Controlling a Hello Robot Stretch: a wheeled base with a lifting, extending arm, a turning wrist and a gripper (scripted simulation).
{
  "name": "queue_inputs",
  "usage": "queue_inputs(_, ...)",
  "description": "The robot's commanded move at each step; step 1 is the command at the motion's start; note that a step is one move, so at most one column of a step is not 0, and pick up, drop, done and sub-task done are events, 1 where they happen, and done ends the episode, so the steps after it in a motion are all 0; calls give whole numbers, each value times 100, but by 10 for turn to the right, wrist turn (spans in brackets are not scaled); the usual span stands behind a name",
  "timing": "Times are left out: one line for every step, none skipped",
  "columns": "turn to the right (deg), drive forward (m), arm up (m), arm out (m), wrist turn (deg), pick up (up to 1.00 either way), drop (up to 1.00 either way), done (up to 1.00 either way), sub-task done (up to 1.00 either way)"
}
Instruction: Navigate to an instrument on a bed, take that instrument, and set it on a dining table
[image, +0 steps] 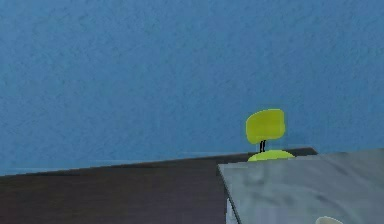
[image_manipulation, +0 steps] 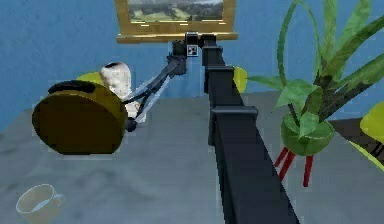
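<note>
A round instrument (image_manipulation: 78, 120), with a dark olive body and a yellow rim, hangs at the far end of my gripper (image_manipulation: 136, 104) above the grey dining table (image_manipulation: 170, 170). The gripper holds it, and it looks clear of the tabletop. My arm (image_manipulation: 235, 130) reaches out across the table from the arm side view's bottom edge. In the forward view, a corner of the grey table (image: 300, 185) lies at the lower right.
A white bust (image_manipulation: 118, 76) and a glass cup (image_manipulation: 40, 202) stand on the table. Yellow-green chairs (image: 265, 128) (image_manipulation: 238, 80) surround it. A potted plant (image_manipulation: 305, 130) on red legs stands at the right. A framed picture (image_manipulation: 178, 14) hangs on the blue wall. Dark floor (image: 110, 195) lies left of the table.
</note>
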Motion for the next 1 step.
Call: queue_inputs(0, 0, 0, 0, 450, 0, 0, 0, 0)
